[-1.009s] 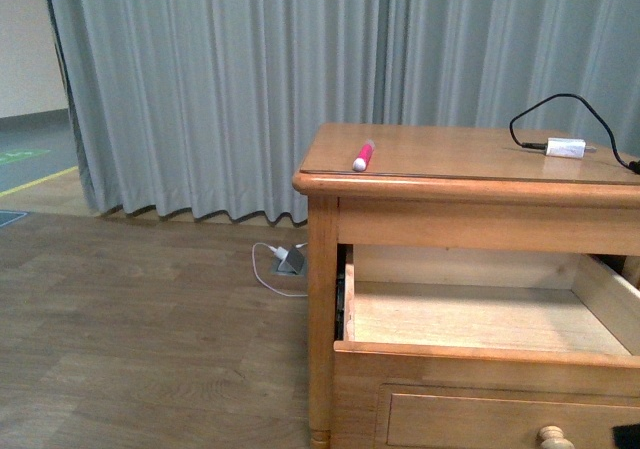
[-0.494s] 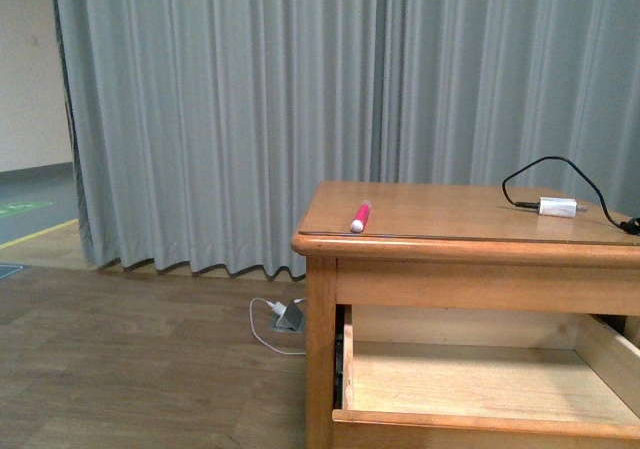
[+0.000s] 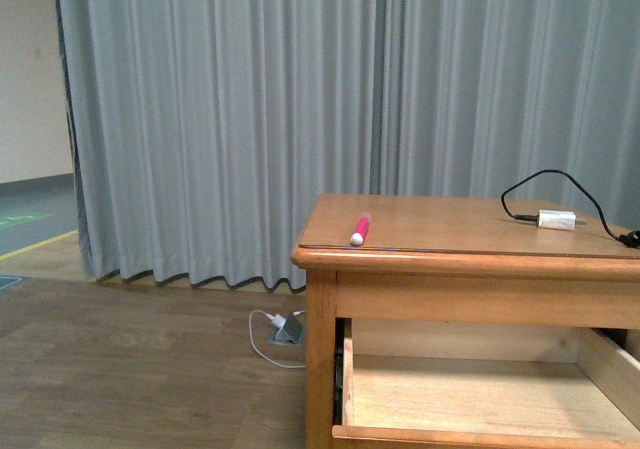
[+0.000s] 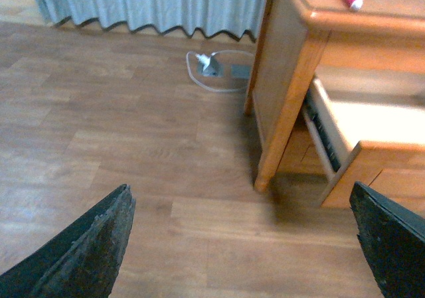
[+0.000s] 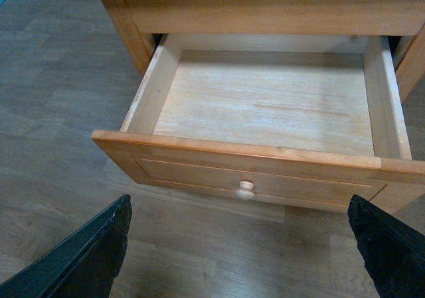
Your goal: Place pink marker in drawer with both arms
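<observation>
**Open drawer (image 5: 232,153), untouched pink marker (image 3: 360,230)**

Your left tool (image 4: 240,198) gapes wide, empty. The pink marker lies well ahead of it and higher, on the surface (image 3: 450,231) by the front-left corner. It is flat, long axis roughly front-to-back, white cap toward you. Your right tool (image 5: 239,202), equally wide and empty, hangs before the open drawer. Grasping and dropping in remain.

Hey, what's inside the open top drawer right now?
Nothing visible: the drawer shows bare wooden floor from wall to wall. Its rear strip sits shaded under the cabinet top, so it is less clear. The pink marker lies on that top.
</observation>
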Controlling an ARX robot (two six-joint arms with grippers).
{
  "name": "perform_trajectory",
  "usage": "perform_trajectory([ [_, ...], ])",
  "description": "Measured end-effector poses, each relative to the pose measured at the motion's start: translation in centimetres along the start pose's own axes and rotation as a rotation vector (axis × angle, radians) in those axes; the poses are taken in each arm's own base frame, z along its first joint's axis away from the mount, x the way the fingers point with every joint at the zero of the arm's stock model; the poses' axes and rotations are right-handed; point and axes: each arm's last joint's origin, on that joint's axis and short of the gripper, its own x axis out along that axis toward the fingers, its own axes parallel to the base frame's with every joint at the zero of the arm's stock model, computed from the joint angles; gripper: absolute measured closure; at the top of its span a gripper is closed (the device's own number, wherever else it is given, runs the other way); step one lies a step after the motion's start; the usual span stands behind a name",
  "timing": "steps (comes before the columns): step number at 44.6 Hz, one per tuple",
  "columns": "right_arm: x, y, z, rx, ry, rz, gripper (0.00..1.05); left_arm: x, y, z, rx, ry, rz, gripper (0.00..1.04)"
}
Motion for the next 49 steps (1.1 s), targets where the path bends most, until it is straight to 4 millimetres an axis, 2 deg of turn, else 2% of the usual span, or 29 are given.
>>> perform_trajectory([
  [5,0.0,0.0,0.0,0.000,0.000,0.000,0.08,2.4,-0.8,3.6,0.009,-0.052,-0.017,0.06],
  [11,0.0,0.0,0.0,0.000,0.000,0.000,0.08,6.4,-1.3,7.8,0.043,-0.102,-0.022,0.06],
  [14,0.0,0.0,0.0,0.000,0.000,0.000,0.08,9.5,-1.8,9.9,0.065,-0.100,-0.025,0.06],
  [18,0.0,0.0,0.0,0.000,0.000,0.000,0.08,12.6,-2.5,11.3,0.089,-0.085,-0.020,0.06],
  [21,0.0,0.0,0.0,0.000,0.000,0.000,0.08,16.7,-3.6,12.4,0.115,-0.053,-0.023,0.06],
  [27,0.0,0.0,0.0,0.000,0.000,0.000,0.08,23.6,-6.6,13.4,0.146,0.029,-0.053,0.06],
  [31,0.0,0.0,0.0,0.000,0.000,0.000,0.08,27.3,-9.1,14.1,0.146,0.060,-0.100,0.06],
  [35,0.0,0.0,0.0,0.000,0.000,0.000,0.08,29.9,-11.5,14.8,0.138,0.070,-0.147,0.06],
  [40,0.0,0.0,0.0,0.000,0.000,0.000,0.08,32.2,-14.0,14.8,0.146,0.090,-0.167,0.06],
  [49,0.0,0.0,0.0,0.000,0.000,0.000,0.08,35.2,-17.6,13.1,0.173,0.141,-0.195,0.06],
])
